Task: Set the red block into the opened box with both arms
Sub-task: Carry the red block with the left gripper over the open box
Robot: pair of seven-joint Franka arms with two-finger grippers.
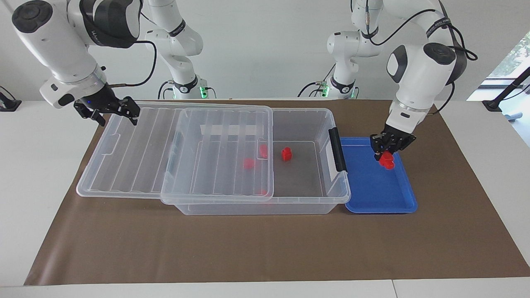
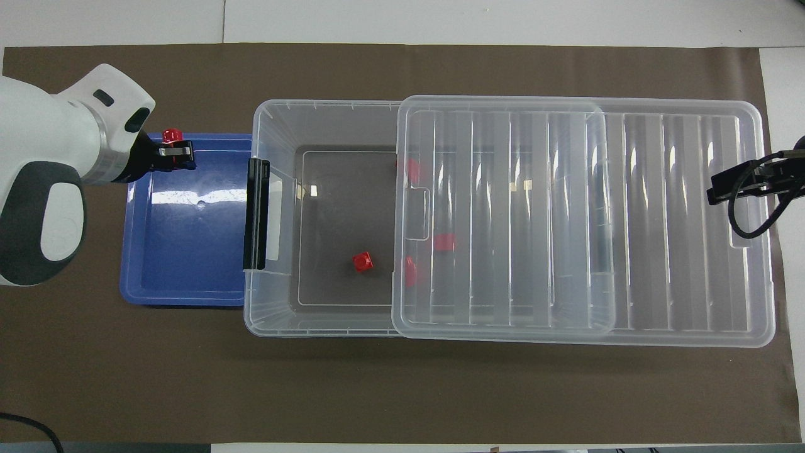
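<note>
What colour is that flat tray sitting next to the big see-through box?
Blue. The tray shows best in the overhead view, beside the box.
</note>
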